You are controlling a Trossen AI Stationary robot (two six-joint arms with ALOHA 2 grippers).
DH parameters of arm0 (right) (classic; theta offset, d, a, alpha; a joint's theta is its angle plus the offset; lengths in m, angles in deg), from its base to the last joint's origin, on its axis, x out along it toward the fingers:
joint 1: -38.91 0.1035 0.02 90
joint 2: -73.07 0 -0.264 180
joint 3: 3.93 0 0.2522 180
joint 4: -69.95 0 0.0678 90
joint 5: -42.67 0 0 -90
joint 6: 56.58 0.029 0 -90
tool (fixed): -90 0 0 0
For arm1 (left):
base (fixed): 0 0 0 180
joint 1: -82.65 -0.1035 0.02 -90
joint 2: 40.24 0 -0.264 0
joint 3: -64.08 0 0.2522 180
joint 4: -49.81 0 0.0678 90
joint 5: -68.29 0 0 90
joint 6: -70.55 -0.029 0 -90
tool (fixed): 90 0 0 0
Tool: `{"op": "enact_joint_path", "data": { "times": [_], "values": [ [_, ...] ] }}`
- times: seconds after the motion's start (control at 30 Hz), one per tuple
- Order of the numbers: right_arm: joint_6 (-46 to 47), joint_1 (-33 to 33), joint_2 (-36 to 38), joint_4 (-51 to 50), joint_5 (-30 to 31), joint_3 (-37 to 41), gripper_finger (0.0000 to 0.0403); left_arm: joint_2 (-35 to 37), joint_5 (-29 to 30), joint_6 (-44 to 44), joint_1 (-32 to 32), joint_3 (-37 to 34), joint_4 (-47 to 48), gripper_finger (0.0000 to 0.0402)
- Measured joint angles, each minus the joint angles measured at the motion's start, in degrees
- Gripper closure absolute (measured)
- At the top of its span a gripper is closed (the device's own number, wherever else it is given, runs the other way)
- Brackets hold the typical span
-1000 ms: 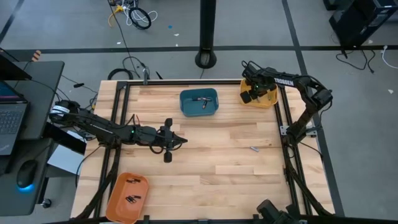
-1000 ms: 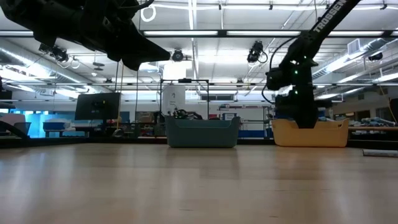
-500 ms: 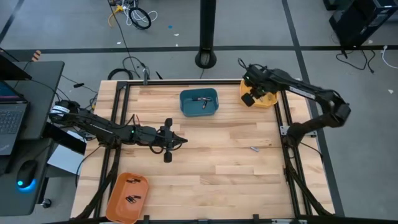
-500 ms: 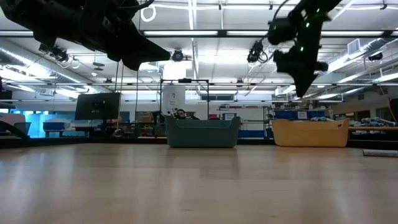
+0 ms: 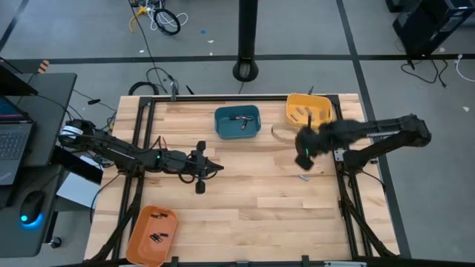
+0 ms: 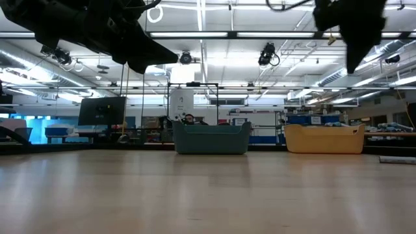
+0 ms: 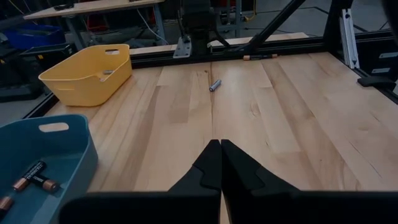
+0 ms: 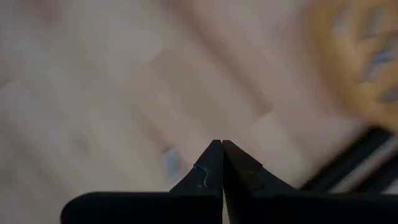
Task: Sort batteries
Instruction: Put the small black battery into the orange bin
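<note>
Overhead view of the wooden tabletop [image 5: 245, 200]. Right gripper [image 5: 303, 157], fingers pressed together and empty, moves high over the table towards a lone silvery battery [image 5: 303, 177] lying near the right edge. Left gripper [image 5: 215, 167], fingers together and empty, waits left of centre. Further batteries lie in the blue bin [image 5: 237, 122], the yellow bin [image 5: 309, 110] and the orange bin [image 5: 152, 235]
</note>
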Motion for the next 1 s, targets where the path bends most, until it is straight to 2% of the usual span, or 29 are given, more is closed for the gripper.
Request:
{"op": "enact_joint_path", "data": {
  "times": [0.17,0.33,0.5,0.67,0.83,1.0],
  "values": [
    [11.67,15.67,-0.02,1.50,-4.92,2.82,0.0395,0.00,-0.01,0.00,0.01,-0.02,0.01,0.0396],
    [22.56,27.80,-0.02,2.23,-12.51,7.69,0.0394,0.00,-0.02,0.00,0.00,-0.02,0.02,0.0396],
    [23.67,36.82,-0.03,3.92,-17.52,13.26,0.0394,0.00,-0.01,-0.07,0.00,0.00,0.02,0.0396],
    [21.79,40.61,-0.04,7.55,-20.57,19.46,0.0394,0.00,-0.01,-0.13,0.02,-0.01,0.02,0.0396],
    [20.34,40.89,-0.04,13.21,-25.77,25.23,0.0394,0.00,0.00,-0.17,0.00,-0.02,0.02,0.0396],
    [18.59,40.85,-0.04,14.39,-29.24,27.54,0.0394,0.00,-0.02,-0.22,0.00,-0.02,0.07,0.0396]
  ]
}}
